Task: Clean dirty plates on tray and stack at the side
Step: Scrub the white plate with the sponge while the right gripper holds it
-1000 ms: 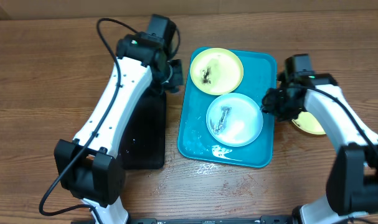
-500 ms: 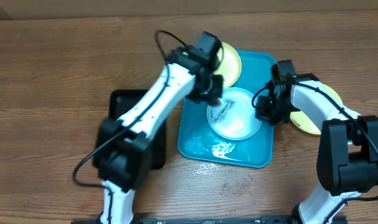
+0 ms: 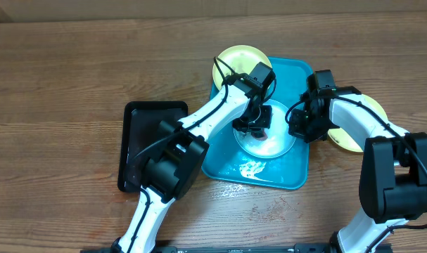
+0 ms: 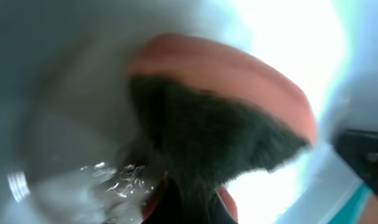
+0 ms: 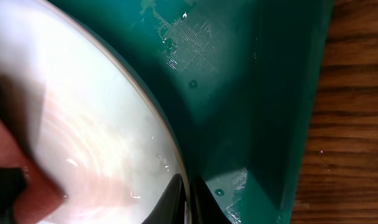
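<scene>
On the turquoise tray [image 3: 220, 165] lies a light blue-white plate [image 3: 280, 144]. My left gripper [image 3: 254, 126] is shut on an orange sponge with a dark scouring face [image 4: 220, 118] and presses it onto the wet plate [image 4: 58, 149]. My right gripper [image 5: 187, 200] is shut on that plate's right rim [image 5: 167, 134], one finger inside it and one outside. One pale yellow plate [image 3: 234, 60] lies at the tray's far end, partly behind the left arm. Another yellow plate [image 3: 354, 140] rests on the table right of the tray, under the right arm.
A black tray [image 3: 139, 140] lies left of the turquoise one, beside the left arm's base. Water droplets glisten on the tray floor near its front edge [image 3: 252, 169]. Bare wooden table [image 5: 350, 124] surrounds the tray.
The left arm has swung from the black tray across to the blue-white plate and set the sponge on it. The right gripper has closed on the plate's rim.
</scene>
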### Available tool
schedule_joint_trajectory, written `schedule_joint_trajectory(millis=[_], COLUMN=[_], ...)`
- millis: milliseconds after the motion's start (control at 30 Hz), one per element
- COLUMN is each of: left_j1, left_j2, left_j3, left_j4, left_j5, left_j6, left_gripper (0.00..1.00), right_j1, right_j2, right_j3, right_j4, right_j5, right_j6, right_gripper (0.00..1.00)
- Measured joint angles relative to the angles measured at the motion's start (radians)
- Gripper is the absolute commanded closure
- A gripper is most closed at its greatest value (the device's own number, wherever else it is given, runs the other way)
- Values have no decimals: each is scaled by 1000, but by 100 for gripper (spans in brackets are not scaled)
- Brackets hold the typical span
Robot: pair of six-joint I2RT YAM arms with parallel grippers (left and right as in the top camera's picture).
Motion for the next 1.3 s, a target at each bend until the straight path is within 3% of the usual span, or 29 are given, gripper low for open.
schedule_joint_trajectory(millis=[200,333,467,633,767,1033,1300], left_j1=[0,23,45,75,61,-7,31], left_j2=[-1,-1,-1,3,4,47,63], left_j3=[19,21,18,13,13,13,19], left_j4=[-119,-143,-107,92,166,198,127], left_j5=[-174,-193,-126,56,155,230,243], left_j6=[-19,-19,-19,-20,-21,-26,-65], left_gripper=[96,96,96,95,96,96,96], right_j1=[0,0,0,0,0,0,2], right_j2=[0,0,0,0,0,0,0], right_j3=[0,0,0,-1,-1,-1,-2], right_j4=[-2,-2,-2,-3,-4,-5,-8], right_j5=[0,-1,-1,-2,-2,-2,-17], right_j6=[0,0,1,0,1,0,2], right_gripper=[96,96,96,96,96,96,96])
